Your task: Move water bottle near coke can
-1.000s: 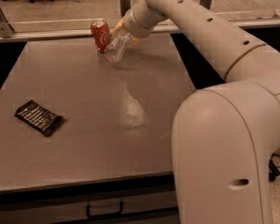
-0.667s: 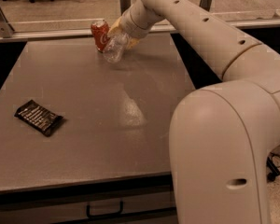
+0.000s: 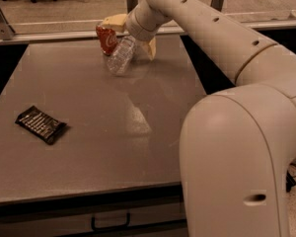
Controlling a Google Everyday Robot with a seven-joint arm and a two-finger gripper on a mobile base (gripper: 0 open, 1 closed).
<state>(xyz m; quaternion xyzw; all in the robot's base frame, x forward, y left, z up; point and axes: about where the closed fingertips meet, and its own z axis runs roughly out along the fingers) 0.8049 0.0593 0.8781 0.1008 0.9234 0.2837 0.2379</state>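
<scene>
The water bottle (image 3: 120,58) is clear ribbed plastic. It lies tilted on the table at the far middle, its upper end under my gripper. The red coke can (image 3: 106,37) stands right beside it on the left, touching or nearly touching it. My gripper (image 3: 129,38) hovers over the bottle's upper end at the far edge of the table. Its two cream fingers are spread wide, one (image 3: 113,21) above the can, the other (image 3: 150,48) to the right of the bottle. The bottle's cap and label are hidden by the gripper.
A flat black snack wrapper (image 3: 41,124) lies at the left of the grey table (image 3: 89,152). My arm and base (image 3: 237,147) fill the right side. A rail (image 3: 39,36) runs along the table's far edge. A drawer handle (image 3: 110,224) shows below the front edge.
The gripper's fingers have spread apart from around the bottle. The bottle stays beside the can, in about the same place.
</scene>
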